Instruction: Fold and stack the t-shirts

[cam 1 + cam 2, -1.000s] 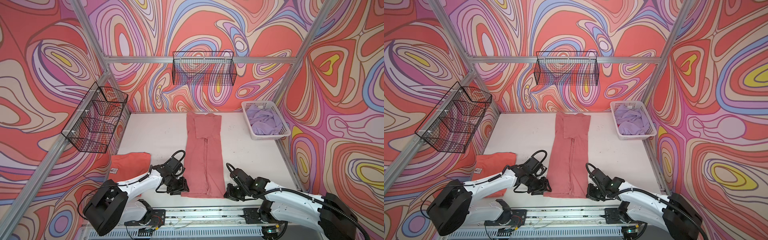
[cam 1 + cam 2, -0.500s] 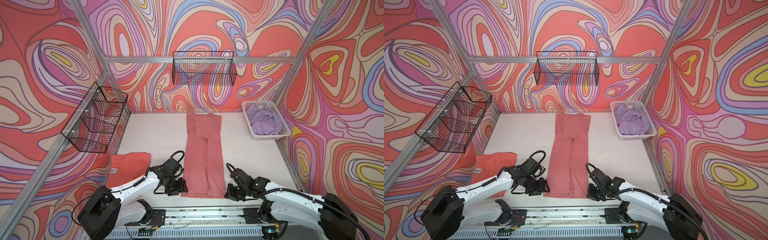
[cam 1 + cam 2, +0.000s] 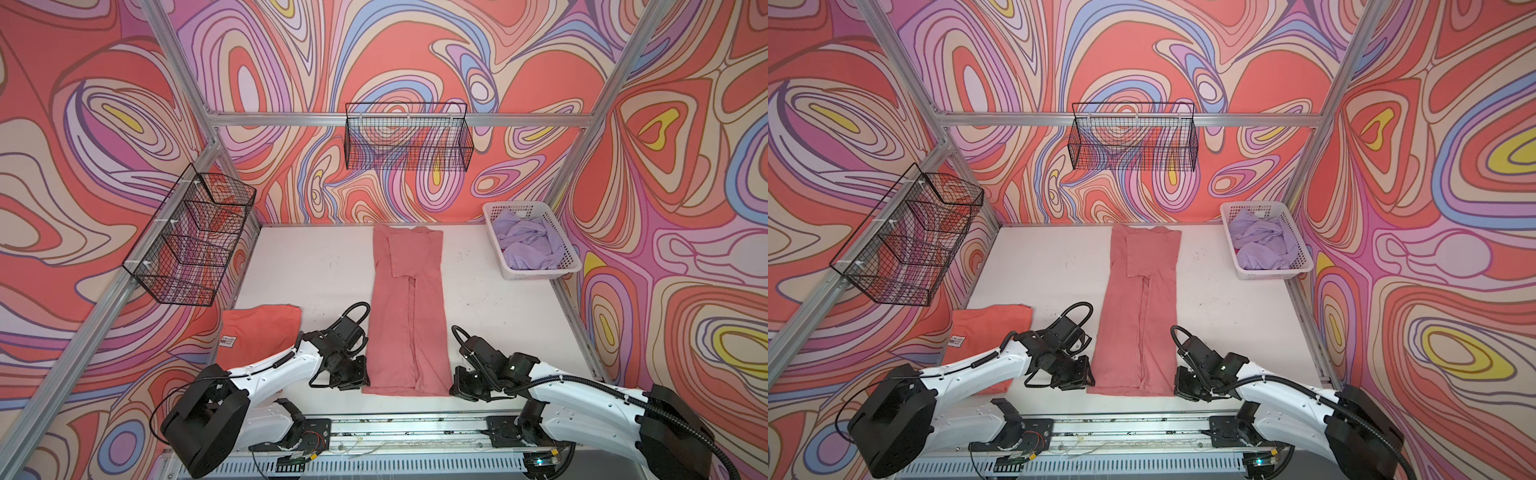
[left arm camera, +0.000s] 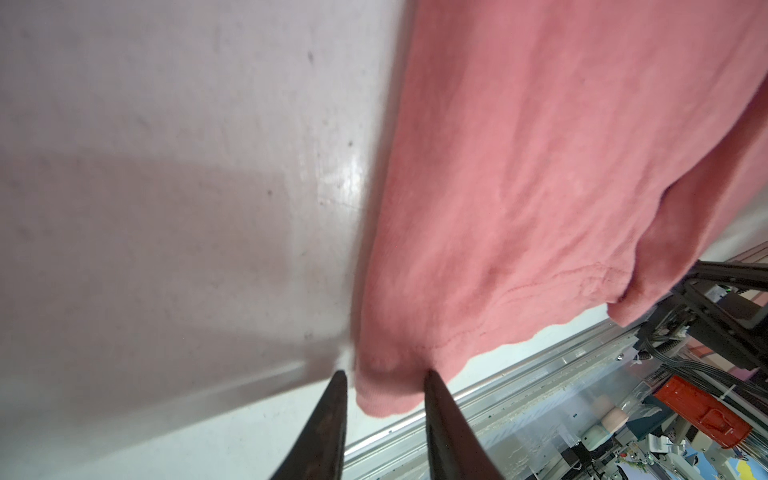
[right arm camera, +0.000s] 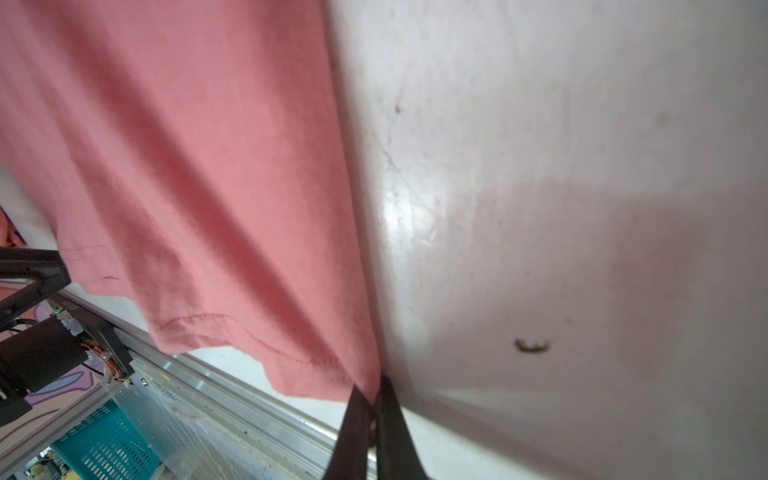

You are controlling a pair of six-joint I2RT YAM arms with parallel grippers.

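At the far left of the table [image 3: 316, 270], the orange shirt [image 3: 259, 332] lies folded in a flat square near the front corner. It is clear of the work area, probably as the base of the stack. Just right of it, the left end effector [image 4: 382, 374] sits low at the near left corner of the pink shirt [image 3: 409, 316]. Its 2 fingers stand apart with the hem corner between them, closing but not yet clamped.

The pink shirt lies mid-table as 1 long narrow strip with both sides turned in, running from the front edge to the back wall. At its near right corner the right end effector [image 5: 370, 386] is clenched on the hem. A grip on both near corners would suit carrying the hem toward the collar, which I judge to be the next fold.

At the back right, the lavender shirt [image 3: 528, 245] sits crumpled in the white basket [image 3: 540, 272], not yet folded.
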